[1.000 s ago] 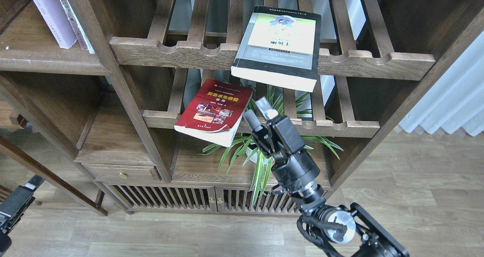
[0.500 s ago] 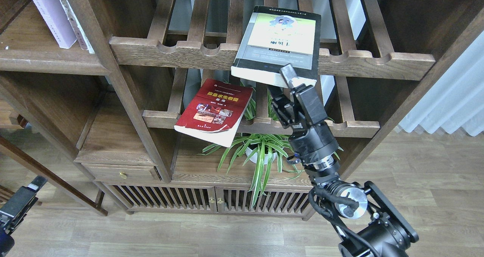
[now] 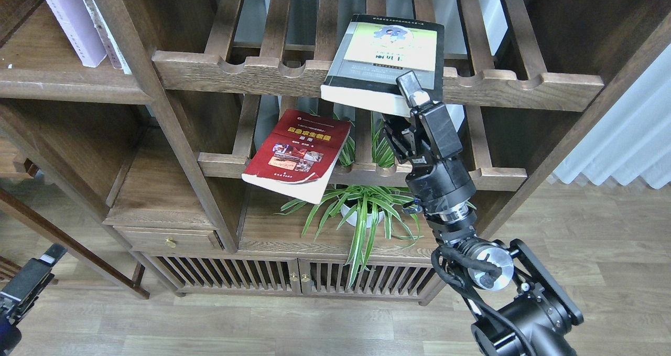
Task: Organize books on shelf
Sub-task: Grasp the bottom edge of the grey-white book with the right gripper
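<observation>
No book in hand, two of three not yet shelved.

The right gripper [image 3: 406, 101] is open at the near edge of the black book [image 3: 385, 57], which lies on the upper slatted rack [image 3: 251, 67]. The red book [image 3: 299, 154] rests on the lower rack [image 3: 493, 175], overhanging. The lavender book [image 3: 71, 20] stands on the shelf [image 3: 63, 86] at upper left. The left gripper [image 3: 23, 288] is at the bottom left corner; I cannot tell whether it is open or closed.
</observation>
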Robot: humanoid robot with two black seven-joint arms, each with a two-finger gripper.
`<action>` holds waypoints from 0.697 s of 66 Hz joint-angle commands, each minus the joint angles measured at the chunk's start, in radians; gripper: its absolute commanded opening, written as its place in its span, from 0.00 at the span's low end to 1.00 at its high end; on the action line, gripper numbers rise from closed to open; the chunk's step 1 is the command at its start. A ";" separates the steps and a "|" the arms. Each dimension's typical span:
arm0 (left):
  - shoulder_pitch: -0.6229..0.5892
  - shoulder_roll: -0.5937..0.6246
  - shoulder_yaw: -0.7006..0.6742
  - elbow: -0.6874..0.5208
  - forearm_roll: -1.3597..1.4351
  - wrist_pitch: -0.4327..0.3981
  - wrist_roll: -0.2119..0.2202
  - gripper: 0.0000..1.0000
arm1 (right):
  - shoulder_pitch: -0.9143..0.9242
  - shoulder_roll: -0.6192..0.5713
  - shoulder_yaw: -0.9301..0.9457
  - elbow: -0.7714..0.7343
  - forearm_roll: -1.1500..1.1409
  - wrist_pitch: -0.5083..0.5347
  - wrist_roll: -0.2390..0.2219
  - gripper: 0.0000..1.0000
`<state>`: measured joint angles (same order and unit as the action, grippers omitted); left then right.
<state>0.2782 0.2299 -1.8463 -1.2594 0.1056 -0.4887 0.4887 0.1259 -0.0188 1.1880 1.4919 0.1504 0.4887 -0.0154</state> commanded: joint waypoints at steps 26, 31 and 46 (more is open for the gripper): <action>-0.001 -0.001 0.004 -0.002 -0.003 0.000 0.000 1.00 | 0.006 -0.035 0.001 -0.009 -0.003 0.000 0.000 0.99; -0.001 -0.001 0.004 -0.002 -0.003 0.000 0.000 1.00 | 0.008 -0.035 0.001 -0.010 -0.005 0.000 0.000 0.99; -0.001 -0.001 0.004 -0.003 -0.003 0.000 0.000 1.00 | 0.003 -0.049 -0.001 -0.010 -0.005 0.000 0.000 0.96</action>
<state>0.2776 0.2285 -1.8411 -1.2622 0.1027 -0.4887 0.4887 0.1329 -0.0616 1.1888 1.4819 0.1459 0.4887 -0.0154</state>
